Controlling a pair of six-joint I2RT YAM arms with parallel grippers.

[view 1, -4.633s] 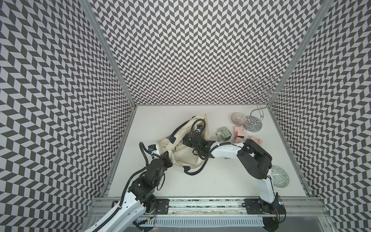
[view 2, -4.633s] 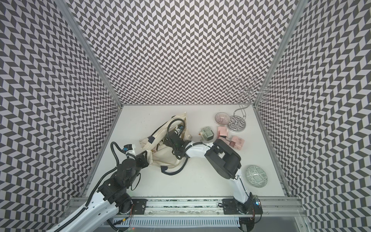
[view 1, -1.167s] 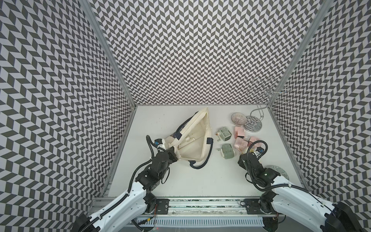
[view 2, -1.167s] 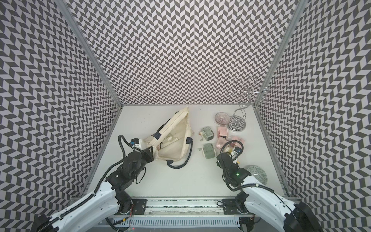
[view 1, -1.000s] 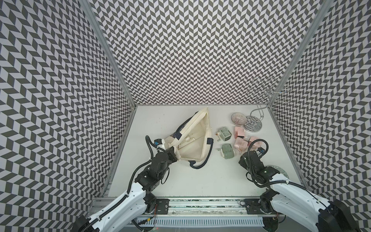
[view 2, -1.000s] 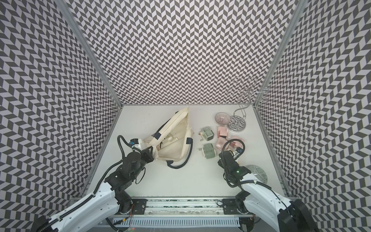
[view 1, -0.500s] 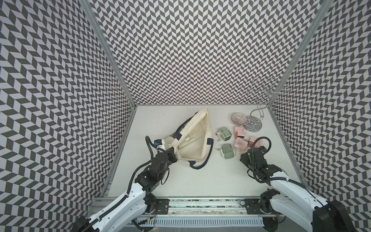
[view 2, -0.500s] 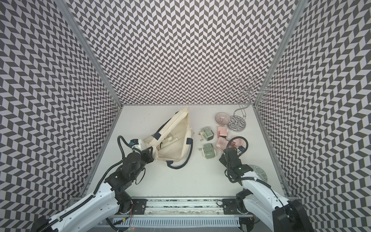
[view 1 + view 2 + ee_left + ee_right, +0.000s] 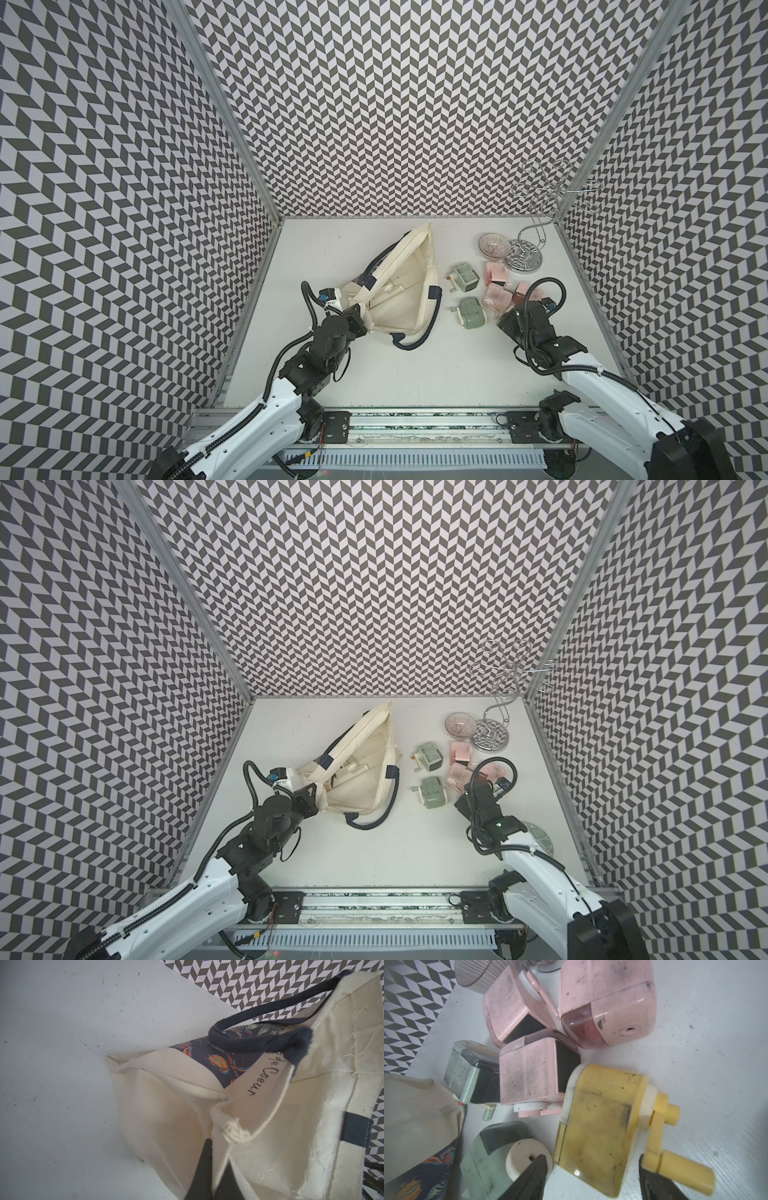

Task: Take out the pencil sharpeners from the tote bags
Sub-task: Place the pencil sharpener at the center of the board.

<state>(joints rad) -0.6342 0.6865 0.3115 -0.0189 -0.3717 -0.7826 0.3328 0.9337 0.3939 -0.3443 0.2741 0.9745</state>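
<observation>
From my left wrist I can read one piece of writing: black handwritten script [image 9: 262, 1078] on the tote bag [image 9: 166, 1095], running along a cream fold of canvas just beside the dark floral panel [image 9: 218, 1059]. It says "de Coeur". Whatever letters come before are tucked under the navy handle [image 9: 259, 1043], so I cannot make them out. In both top views the lettering is too small to read.

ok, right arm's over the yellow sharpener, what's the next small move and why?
Probably lift the right gripper straight up, clear of the yellow sharpener. Its jaws stand apart on either side, and the sharpener lies on the table. The left gripper pinches the tote bag, where a cream shape seems to lie inside.
</observation>
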